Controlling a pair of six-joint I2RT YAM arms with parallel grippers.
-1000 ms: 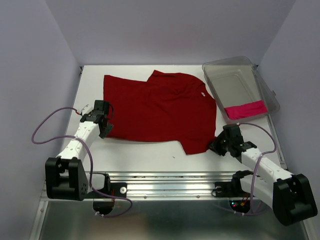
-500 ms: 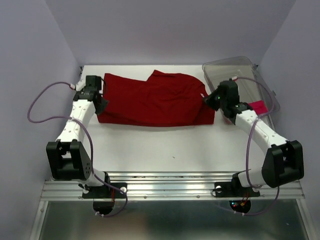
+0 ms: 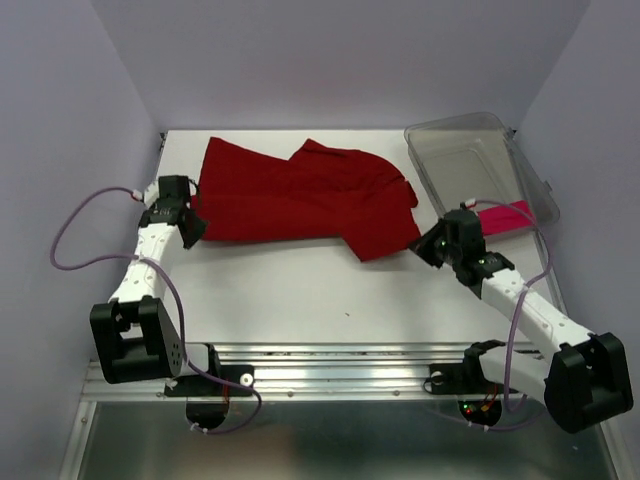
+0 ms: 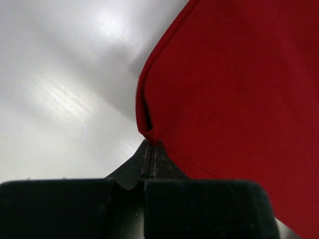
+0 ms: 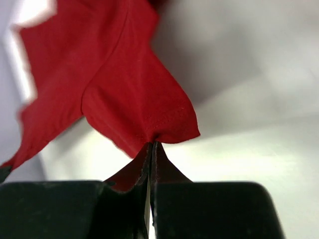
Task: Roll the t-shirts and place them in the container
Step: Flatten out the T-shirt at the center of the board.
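Top external view has me working the crimson t-shirt [image 3: 300, 195], spread in a wide band on the table [image 3: 300, 290] just left of the clear plastic bin [image 3: 455, 126]. My left gripper [image 3: 193, 228] is clamped on the shirt's near corner, at the end farthest from the bin. Left wrist view shows those jaws fully together, with a fold of red cloth pinched right at the tips.

My right gripper [image 3: 425, 246] is down by the bin's near corner, jaws likewise pressed closed on a peak of hemmed fabric. Right wrist view shows that cloth pulled up into a little tent off the table. So I've got the shirt by both ends of its near edge.

My read: this is the straightening stage, shaking the shirt out flat, with the rolling itself not yet begun. The end nearer the bin hangs lower than the rest and looks bunched. The next move calls for both arms travelling together, cloth taut and edge even, then laying it flat before letting go.

The pink t-shirt [image 3: 505, 213] sits inside the bin at its near end, and it looks already rolled. What's in my way is the bin's wall, close beside my right wrist, so any swing toward it risks a knock.
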